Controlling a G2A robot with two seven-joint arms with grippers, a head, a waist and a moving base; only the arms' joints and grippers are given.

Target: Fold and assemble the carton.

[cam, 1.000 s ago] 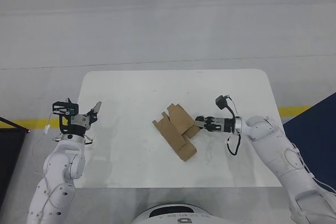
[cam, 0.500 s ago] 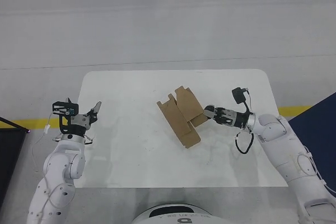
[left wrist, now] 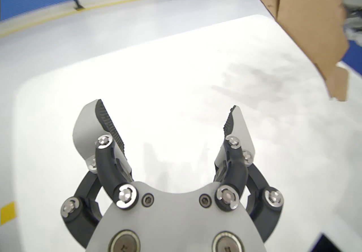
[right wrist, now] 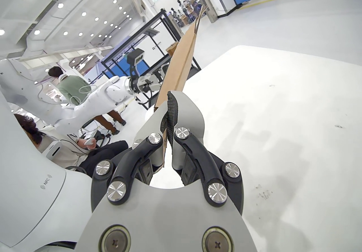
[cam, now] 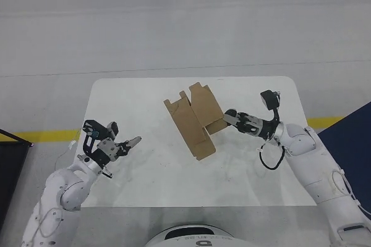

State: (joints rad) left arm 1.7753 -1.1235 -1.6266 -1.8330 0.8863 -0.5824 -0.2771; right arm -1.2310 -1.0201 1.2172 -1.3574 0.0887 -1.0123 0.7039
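The carton [cam: 195,120] is a flat, unfolded brown cardboard blank with flaps at both ends, lifted clear of the white table [cam: 142,179] near its middle. My right gripper [cam: 225,117] is shut on the carton's right edge; in the right wrist view the cardboard [right wrist: 181,61] runs edge-on away from the gripper [right wrist: 167,112]. My left gripper [cam: 131,144] hangs open over the table's left part, well apart from the carton. In the left wrist view its fingers [left wrist: 167,117] stand wide with nothing between them, and the carton [left wrist: 308,21] hangs far off.
The white table has rounded corners [cam: 289,83] and grey floor around it. A yellow floor line [cam: 43,134] runs at the left. A dark blue panel [cam: 358,142] stands by the table's right side.
My right gripper has lifted the carton off the table. The left arm has swung inward over the table, its gripper still open.
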